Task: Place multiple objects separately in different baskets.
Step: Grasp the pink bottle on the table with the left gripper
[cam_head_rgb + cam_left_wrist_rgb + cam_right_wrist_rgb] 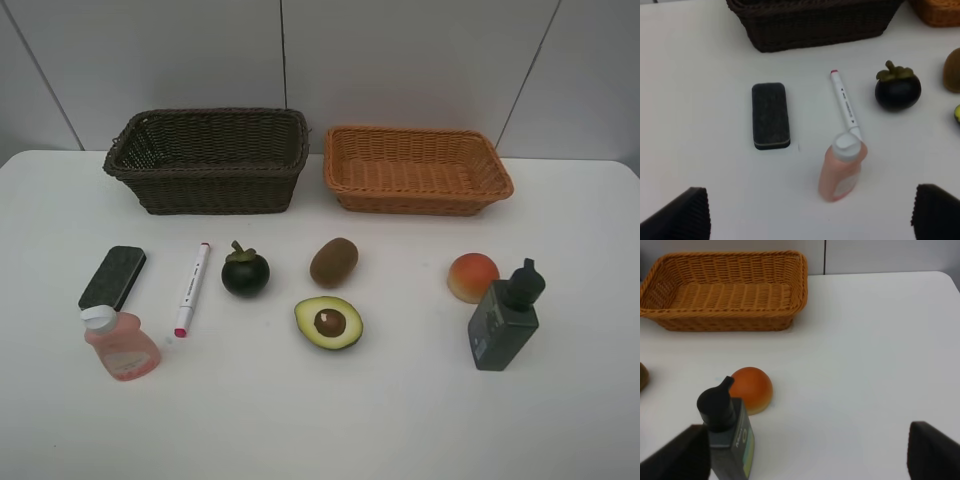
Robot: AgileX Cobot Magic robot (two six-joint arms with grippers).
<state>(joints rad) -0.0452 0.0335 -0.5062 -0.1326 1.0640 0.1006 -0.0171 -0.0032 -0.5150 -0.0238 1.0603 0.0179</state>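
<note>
The left claw (805, 215), black and ribbed, stood with its jaws spread wide. Its two dark fingers (680, 216) showed only as tips at opposite edges of the left wrist view, gripping nothing. The right claw (805, 452), of the same black ribbed make, was likewise spread wide and empty, its fingers (932, 450) well apart.

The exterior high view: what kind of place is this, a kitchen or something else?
Probably a staged test bench: a white table before a plain panelled wall, a dark brown basket and an orange basket, and a kiwi, a white marker and a black eraser laid apart.
</note>
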